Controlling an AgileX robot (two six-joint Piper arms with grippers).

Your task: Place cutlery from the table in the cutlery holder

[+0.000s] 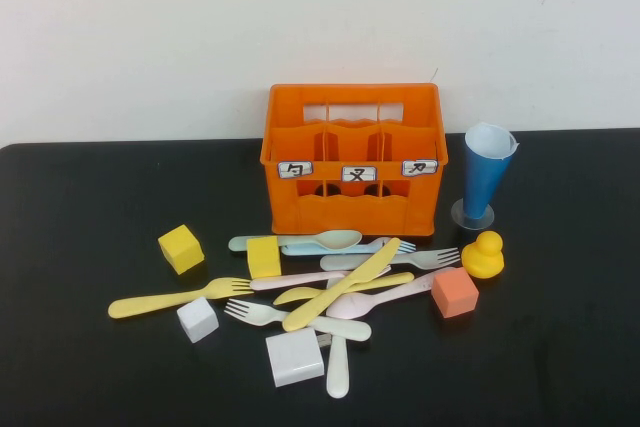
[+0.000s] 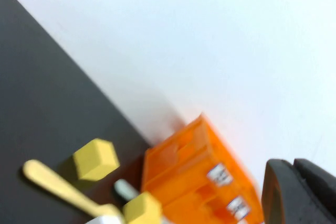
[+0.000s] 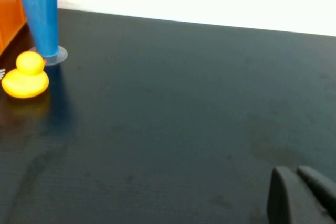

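**Cutlery pile before the first pick: hazards of a tangled heap**

High view: the orange cutlery holder (image 1: 353,159) stands upright near the back of the black counter (image 1: 80,367); its visible compartments show no cutlery. All the cutlery (image 1: 330,282) lies in an overlapping heap just in front of it: a yellow fork (image 1: 175,297) pointing out to the robot's left, a yellow knife (image 1: 340,287) laid diagonally across pink and cream pieces, and a pale blue-green spoon (image 1: 320,241) nearest the holder. Mixed into the heap are yellow blocks (image 1: 181,248), white blocks (image 1: 294,357) and an orange block (image 1: 455,292); a yellow rubber duck (image 1: 484,255) and a blue cone cup (image 1: 487,175) stand to the right.

Neither arm appears in the high view. In its wrist view the left tool (image 2: 299,192) shows only at the picture's edge, above the counter and facing the holder; its jaws are fully closed and hold nothing. The right tool (image 3: 302,195) is low over bare counter, well apart from the duck; it is fully closed and holds nothing.

Likely risks, as a judgement: closing on one crossed piece may lift or drag its neighbours; a block touching a handle may be nudged or pinched instead; flat handles may slip from the grasp; a long piece released at a tilt may catch a divider or fall outside the holder.
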